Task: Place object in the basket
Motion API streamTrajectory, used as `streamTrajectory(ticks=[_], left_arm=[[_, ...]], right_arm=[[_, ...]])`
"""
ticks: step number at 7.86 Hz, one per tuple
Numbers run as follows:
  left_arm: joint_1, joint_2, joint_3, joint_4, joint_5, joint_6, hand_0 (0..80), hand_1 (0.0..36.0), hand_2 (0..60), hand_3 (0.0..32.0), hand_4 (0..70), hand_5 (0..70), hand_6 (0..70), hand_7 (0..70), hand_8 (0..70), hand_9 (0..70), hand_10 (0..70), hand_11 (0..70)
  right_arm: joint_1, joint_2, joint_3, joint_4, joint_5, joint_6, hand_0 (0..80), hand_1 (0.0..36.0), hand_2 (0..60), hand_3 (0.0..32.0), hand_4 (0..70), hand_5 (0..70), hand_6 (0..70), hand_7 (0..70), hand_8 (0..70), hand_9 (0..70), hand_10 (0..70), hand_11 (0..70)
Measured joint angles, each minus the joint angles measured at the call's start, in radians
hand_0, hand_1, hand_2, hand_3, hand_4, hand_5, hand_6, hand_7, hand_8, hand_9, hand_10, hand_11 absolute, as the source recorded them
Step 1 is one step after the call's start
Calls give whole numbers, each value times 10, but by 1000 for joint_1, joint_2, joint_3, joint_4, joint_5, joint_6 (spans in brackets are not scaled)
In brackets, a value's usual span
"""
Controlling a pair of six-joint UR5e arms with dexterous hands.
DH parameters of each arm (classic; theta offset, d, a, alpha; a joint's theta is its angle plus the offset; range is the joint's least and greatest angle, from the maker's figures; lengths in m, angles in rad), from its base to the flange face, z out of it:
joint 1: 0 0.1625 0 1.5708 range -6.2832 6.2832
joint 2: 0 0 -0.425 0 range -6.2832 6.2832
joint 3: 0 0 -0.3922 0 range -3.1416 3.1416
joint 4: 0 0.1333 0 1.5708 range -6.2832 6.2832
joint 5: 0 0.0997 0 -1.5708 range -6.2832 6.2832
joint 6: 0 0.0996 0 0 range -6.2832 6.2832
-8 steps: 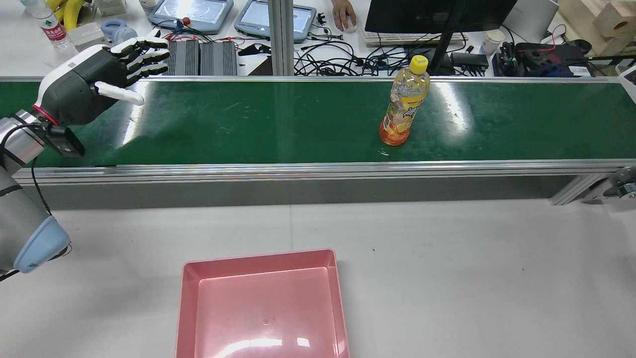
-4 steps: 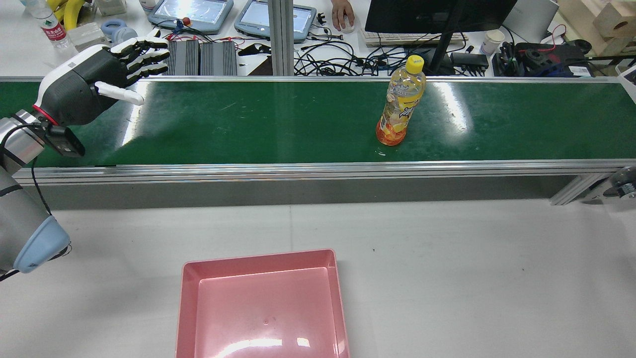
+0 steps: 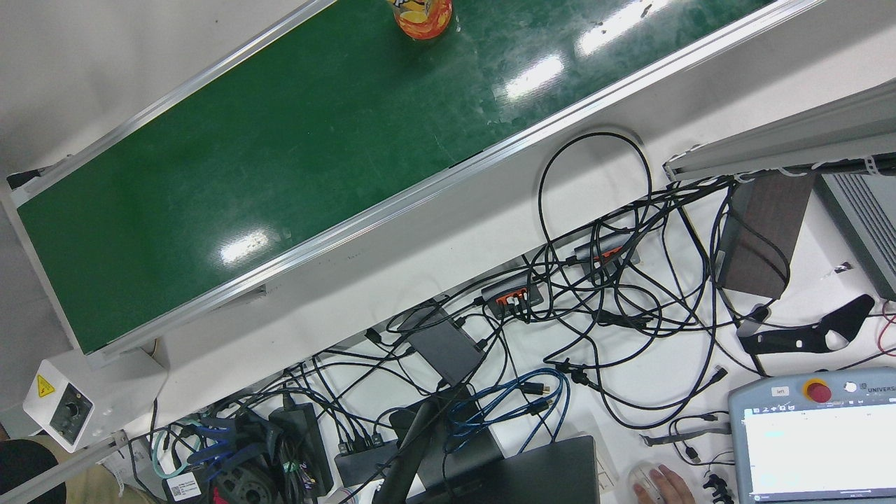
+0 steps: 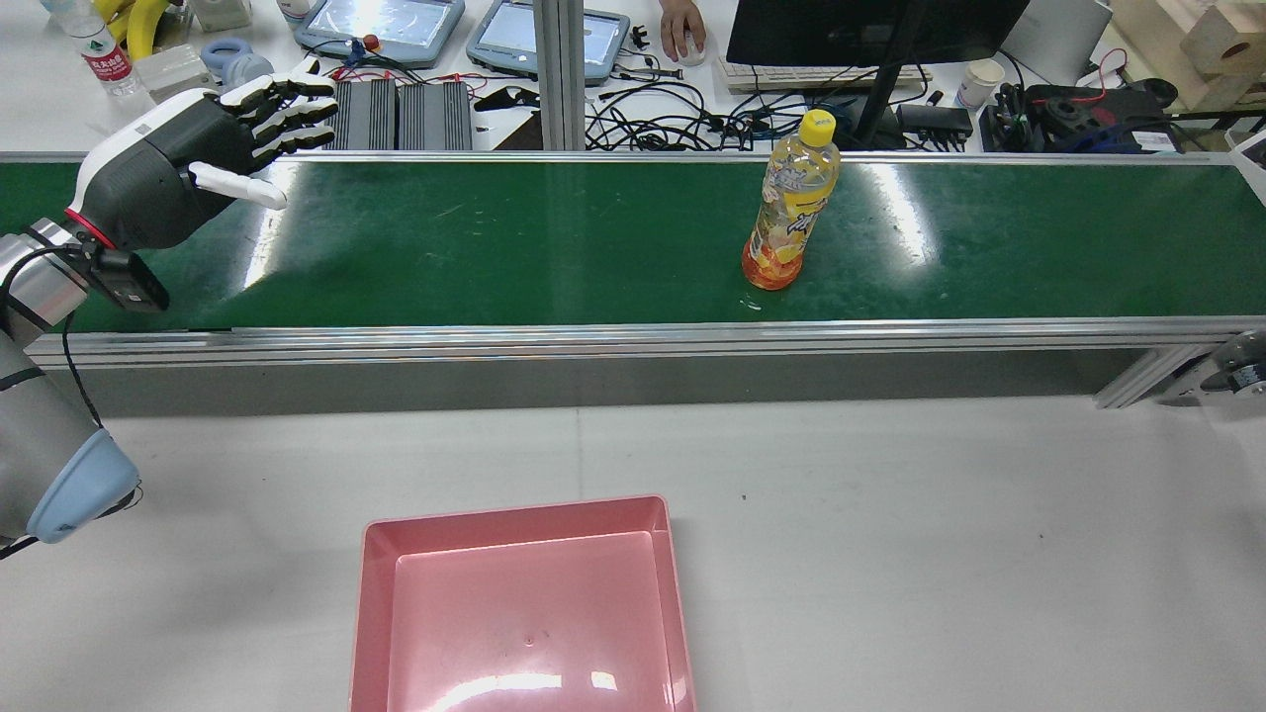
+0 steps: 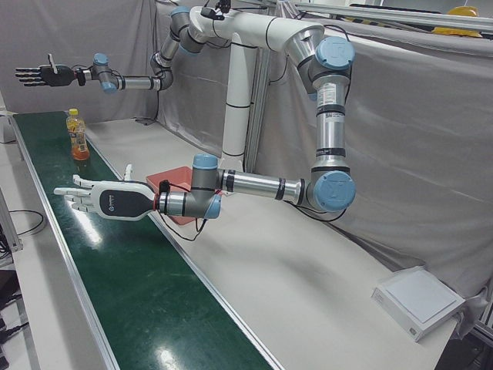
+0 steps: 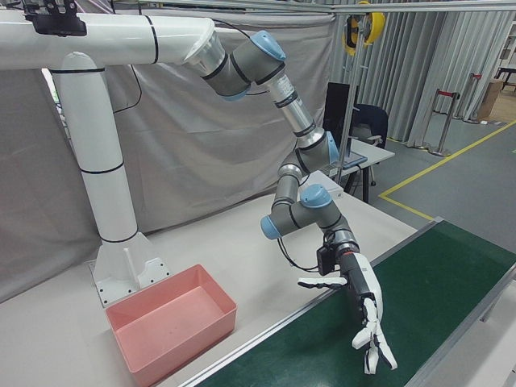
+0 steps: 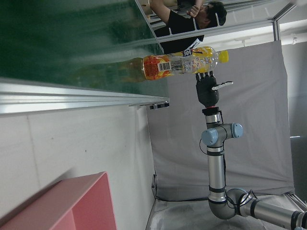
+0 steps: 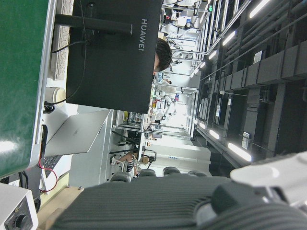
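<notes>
The orange drink bottle (image 4: 791,203) stands upright on the green conveyor belt (image 4: 495,247), well apart from both hands. The left hand (image 4: 188,173) hovers over the belt's left end, fingers (image 4: 287,99) spread and grasping nothing. The right hand (image 5: 46,75) hangs high above the belt's far end, fingers likewise released. The pink basket (image 4: 381,593) sits empty on the white worktop (image 4: 890,544) in front of the robot's base.
</notes>
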Motion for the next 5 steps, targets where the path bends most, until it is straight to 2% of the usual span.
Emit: streamTrajectory(ticks=[5], left_arm=[[0,0,0,0,0,0,524,142,1,24,132,271,19,20,112,119,99,158]], right_arm=[[0,0,0,0,0,0,0,0,0,0,0,0,0,0,0,0,0,0]])
